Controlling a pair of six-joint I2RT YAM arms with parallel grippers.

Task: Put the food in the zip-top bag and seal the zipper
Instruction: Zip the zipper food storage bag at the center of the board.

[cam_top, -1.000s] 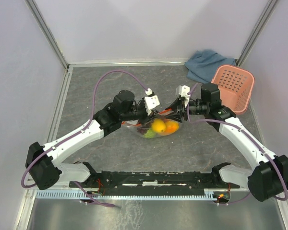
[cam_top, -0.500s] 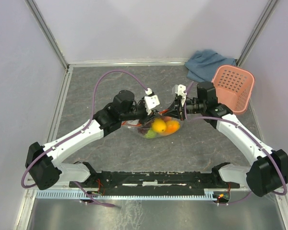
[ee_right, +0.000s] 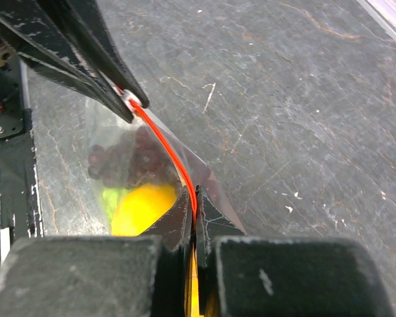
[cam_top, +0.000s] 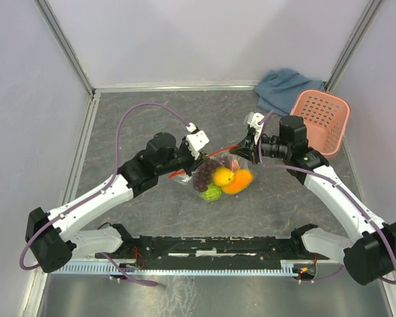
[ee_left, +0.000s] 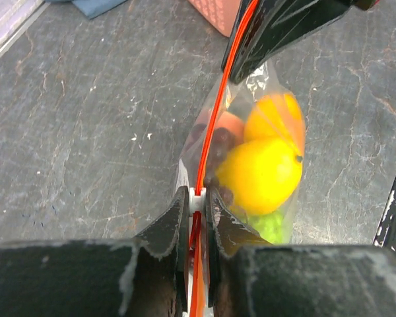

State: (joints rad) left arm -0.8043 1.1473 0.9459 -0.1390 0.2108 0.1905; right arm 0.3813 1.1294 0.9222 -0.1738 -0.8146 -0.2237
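Clear zip-top bag (cam_top: 214,179), stuffed with food (ee_left: 261,172), is held by its zipper (ee_left: 214,119), clamped endwise by left claw (ee_left: 197,195) and right claw (ee_right: 193,201), basket (cam_top: 317,98) well apart.

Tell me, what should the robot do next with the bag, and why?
Probably pull the left gripper, with the white slider, away from the right gripper. Both pinch the zipper, the fruit is inside the bag, and some strip seems left past the slider.
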